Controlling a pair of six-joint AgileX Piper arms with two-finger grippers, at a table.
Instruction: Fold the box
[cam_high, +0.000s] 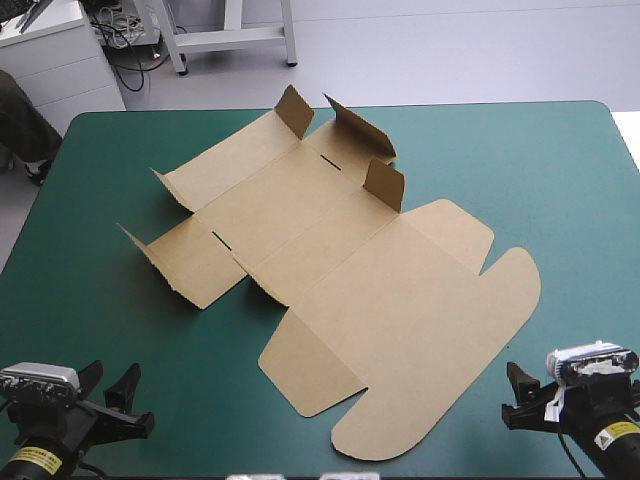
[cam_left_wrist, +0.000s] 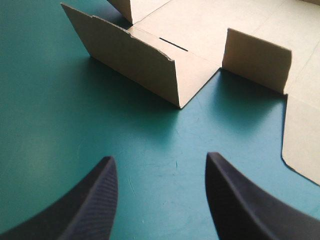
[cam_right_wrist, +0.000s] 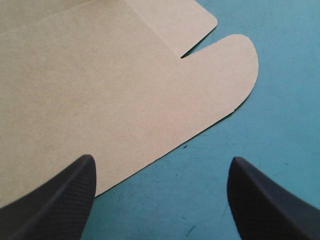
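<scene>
The brown box (cam_high: 340, 270) lies mostly flat in the middle of the teal-green table, its rounded lid panel toward the near right. Small flaps along its far and left edges stand partly raised. My left gripper (cam_high: 112, 385) is open at the near left corner, well short of the box. Ahead of that gripper (cam_left_wrist: 160, 170) a raised side flap (cam_left_wrist: 130, 57) stands on bare cover. My right gripper (cam_high: 522, 390) is open at the near right corner. Between and ahead of its fingers (cam_right_wrist: 160, 170) lies the lid's rounded edge (cam_right_wrist: 150, 100), flat on the table.
Bare teal-green cover (cam_high: 540, 170) surrounds the box, widest at the far right and at the near left. White furniture (cam_high: 60, 50) stands beyond the table's far left corner.
</scene>
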